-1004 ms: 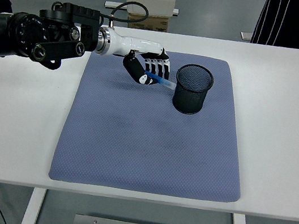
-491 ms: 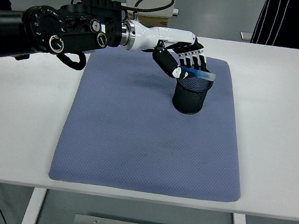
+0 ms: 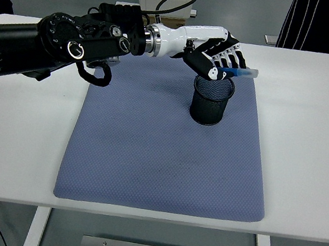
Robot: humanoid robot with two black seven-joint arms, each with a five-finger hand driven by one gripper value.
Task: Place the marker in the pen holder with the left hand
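While the left arm reached in over the worktop, this was how things stood:

Left hand: the left hand (image 3: 221, 58) hung just above the pen holder (image 3: 212, 98), fingers curled around the marker (image 3: 235, 75).
Marker: a blue one, pinched in that hand, lying nearly level over the pen holder's open mouth, its pale tip poking out past the holder's far-right rim; none of it was inside the holder.
Pen holder: a black mesh cup, upright, on the mat (image 3: 167, 142).
Mat: blue-grey fabric spread under the pen holder and reaching well toward the near edge from it.
Worktop: the white worktop (image 3: 17, 136) showed bare on both sides of the mat.
Left arm: black and bulky, coming in from the left of the pen holder, with a white forearm section.
Person: dark striped trousers (image 3: 314, 22) stood beyond the worktop, behind and to the right of the pen holder.
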